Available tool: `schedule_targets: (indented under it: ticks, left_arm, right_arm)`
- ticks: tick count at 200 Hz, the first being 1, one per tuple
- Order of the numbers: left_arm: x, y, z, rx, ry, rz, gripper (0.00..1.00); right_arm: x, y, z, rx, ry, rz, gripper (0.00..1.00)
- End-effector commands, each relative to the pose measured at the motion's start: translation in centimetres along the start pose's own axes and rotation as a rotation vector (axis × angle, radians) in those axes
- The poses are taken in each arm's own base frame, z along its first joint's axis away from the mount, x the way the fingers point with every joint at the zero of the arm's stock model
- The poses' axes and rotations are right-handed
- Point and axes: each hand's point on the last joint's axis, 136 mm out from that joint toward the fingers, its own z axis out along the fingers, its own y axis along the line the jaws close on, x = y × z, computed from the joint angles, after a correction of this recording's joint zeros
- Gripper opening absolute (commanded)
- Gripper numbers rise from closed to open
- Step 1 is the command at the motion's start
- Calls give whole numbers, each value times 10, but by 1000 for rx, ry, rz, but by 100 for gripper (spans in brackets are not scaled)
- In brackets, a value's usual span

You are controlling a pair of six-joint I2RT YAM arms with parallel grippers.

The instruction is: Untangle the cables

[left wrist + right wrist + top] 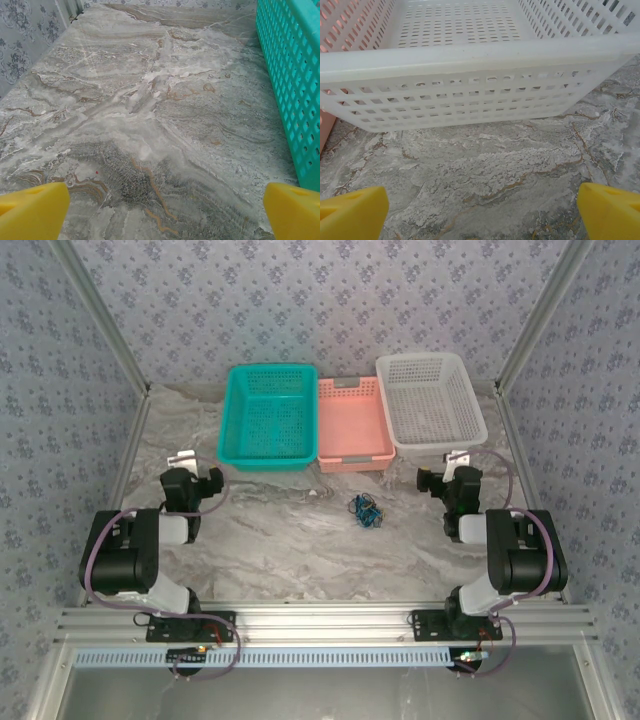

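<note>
The left end effector (165, 215) and right end effector (482, 212) are both released, jaws wide, over bare surface (290, 540) by the teal basket (268, 415) and white basket (432, 400). Nothing is grasped, so the approach comes first. The cables (364, 509), seemingly a small black-blue knot, lie between the arms. One arm must reach inward and pinch a strand.

Left arm (130, 560), right arm (520, 555): bulky black joint housings joined by white link segments. Purple-grey cables (90, 565) looped beside each arm. Black base plates (190, 625) bolted to aluminium rail (320, 618). Left gripper (162, 212), right gripper (482, 210): fingertips (32, 210) moulded in yellow, wedge-shaped.
</note>
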Motion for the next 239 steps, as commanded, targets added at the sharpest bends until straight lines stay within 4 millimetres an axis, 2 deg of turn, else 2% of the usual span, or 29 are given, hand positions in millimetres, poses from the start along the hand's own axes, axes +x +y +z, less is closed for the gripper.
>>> schedule_targets:
  ticks: [1,99,107,121,131,142,153,167,170,176,183,193,200,205,208,214,218,224,227,235,239]
  left_arm:
    - [-9,-3,3,12,-18,12,99]
    - [-10,-3,1,13,-28,12,99]
    - [-13,-3,-5,12,-54,10,99]
    - [-26,-1,-29,-35,-129,27,99]
    - [-35,-9,-45,-16,-168,57,99]
    - [-48,-17,-62,-1,-185,76,99]
    - [-68,-27,-81,34,-196,81,99]
    - [-106,-39,-112,72,-251,89,99]
    - [-115,-41,-119,77,-264,91,99]
    - [-131,-46,-133,94,-276,108,99]
    - [-151,-48,-150,86,-284,105,99]
    - [-163,-45,-168,80,-207,56,99]
    - [-170,-37,-178,62,-158,-65,99]
    - [-164,-25,-184,6,-95,-181,99]
    - [-161,-18,-188,-24,-63,-263,99]
    - [-156,-12,-192,-51,-31,-366,99]
    - [-154,-18,-193,-10,-10,-393,99]
    - [-155,-38,-194,123,34,-377,99]
    - [-154,-49,-195,190,62,-369,99]
    - [-140,-68,-199,274,175,-392,88]
    - [-130,-74,-199,290,236,-407,80]
  right_arm:
    - [-8,-1,1,-1,-24,-5,99]
    - [-8,-2,1,7,-28,-6,99]
    - [-12,-10,-2,65,-28,6,99]
    - [-23,-23,-14,139,-32,29,99]
    - [-28,-25,-20,150,-48,37,99]
    - [-40,-22,-31,150,-80,21,99]
    - [-65,-17,-50,153,-105,16,99]
    - [-116,-9,-88,137,-173,34,99]
    - [-133,-8,-101,138,-203,47,99]
    - [-155,-6,-120,133,-217,81,99]
    - [-173,-5,-143,117,-211,137,99]
    - [-190,1,-165,51,-182,253,99]
    - [-187,4,-175,29,-120,366,99]
    - [-178,2,-178,39,-73,471,99]
    - [-166,3,-179,42,-20,523,99]
    - [-156,22,-179,-62,56,542,99]
    - [-157,30,-180,-117,75,529,93]
    - [-153,44,-182,-181,131,531,74]
    - [-143,51,-182,-193,187,533,67]
    - [-121,67,-184,-196,291,518,57]
    - [-110,75,-185,-191,332,498,55]
